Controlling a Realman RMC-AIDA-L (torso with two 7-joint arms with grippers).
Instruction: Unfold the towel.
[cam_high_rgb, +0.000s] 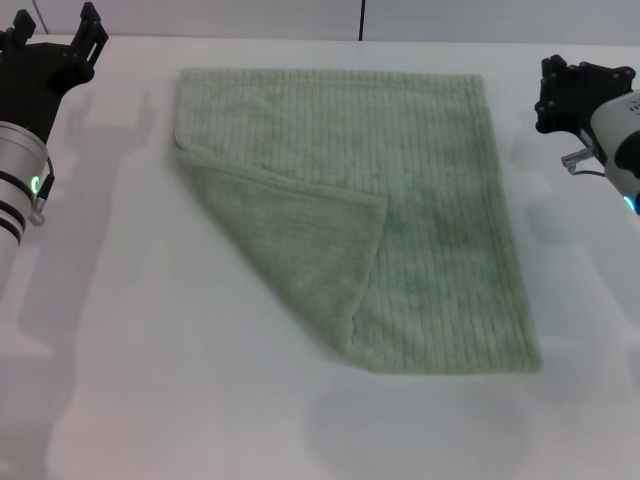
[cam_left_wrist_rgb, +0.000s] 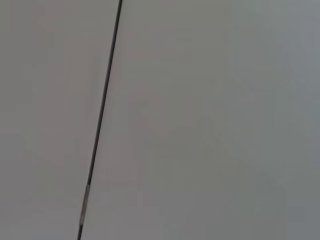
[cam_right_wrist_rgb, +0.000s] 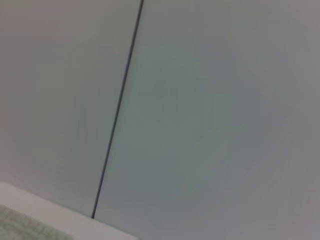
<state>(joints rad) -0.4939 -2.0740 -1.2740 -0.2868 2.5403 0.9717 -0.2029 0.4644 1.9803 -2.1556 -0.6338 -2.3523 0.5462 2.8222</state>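
Observation:
The towel (cam_high_rgb: 400, 200) is a pale sage-green ribbed cloth lying flat on the white table (cam_high_rgb: 150, 380) in the head view. Its near left corner (cam_high_rgb: 310, 250) is folded over diagonally onto the rest, showing a smoother side. My left gripper (cam_high_rgb: 55, 40) hangs above the table at the far left, clear of the towel. My right gripper (cam_high_rgb: 570, 85) hangs at the far right, just beyond the towel's far right corner. A small piece of the towel (cam_right_wrist_rgb: 20, 229) shows in the right wrist view. The left wrist view shows no towel.
Both wrist views mostly show a plain pale wall (cam_left_wrist_rgb: 210, 120) with a thin dark vertical seam (cam_left_wrist_rgb: 102, 115). The table's far edge (cam_high_rgb: 300, 40) runs just behind the towel.

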